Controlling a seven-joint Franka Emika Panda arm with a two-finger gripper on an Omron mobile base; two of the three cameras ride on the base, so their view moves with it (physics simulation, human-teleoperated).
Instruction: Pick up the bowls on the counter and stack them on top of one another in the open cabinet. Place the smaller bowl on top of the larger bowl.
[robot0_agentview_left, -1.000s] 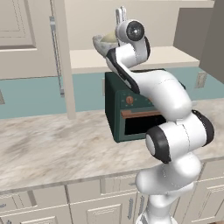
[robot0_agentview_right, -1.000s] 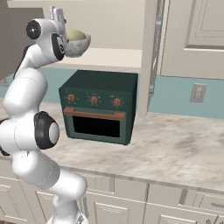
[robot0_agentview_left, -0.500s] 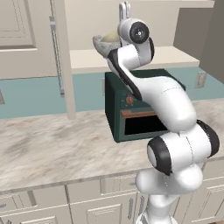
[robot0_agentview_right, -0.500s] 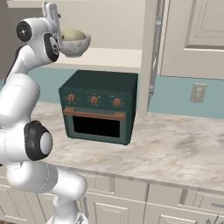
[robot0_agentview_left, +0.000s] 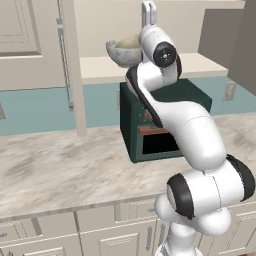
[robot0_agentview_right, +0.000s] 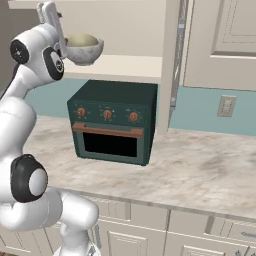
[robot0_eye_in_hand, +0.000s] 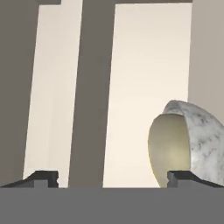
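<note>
The smaller bowl (robot0_agentview_left: 129, 41), yellowish-tan, sits nested inside the larger bowl (robot0_agentview_left: 119, 54), grey-white marbled, on the shelf of the open cabinet (robot0_agentview_left: 95, 69). My gripper (robot0_agentview_left: 148, 12) is raised just right of the stack, open and empty, apart from both bowls. From the right base, the gripper (robot0_agentview_right: 50, 17) stands left of the smaller bowl (robot0_agentview_right: 82, 40) and the larger bowl (robot0_agentview_right: 86, 54). In the rolled hand view, both fingertips (robot0_eye_in_hand: 42, 177) stand wide, with the smaller bowl (robot0_eye_in_hand: 168, 151) and larger bowl (robot0_eye_in_hand: 205, 140) near the right one.
A dark green oven (robot0_agentview_right: 112, 120) stands on the counter (robot0_agentview_right: 200, 165) below the cabinet shelf (robot0_agentview_right: 130, 67). A cabinet post (robot0_agentview_left: 75, 75) with a metal handle rises left of the shelf. Cream doors hang further left, and an outlet (robot0_agentview_right: 226, 106) is on the wall.
The hand has drawn back a little from the stacked bowls, toward the cameras, with its jaws still wide. The bowls have stayed in place.
</note>
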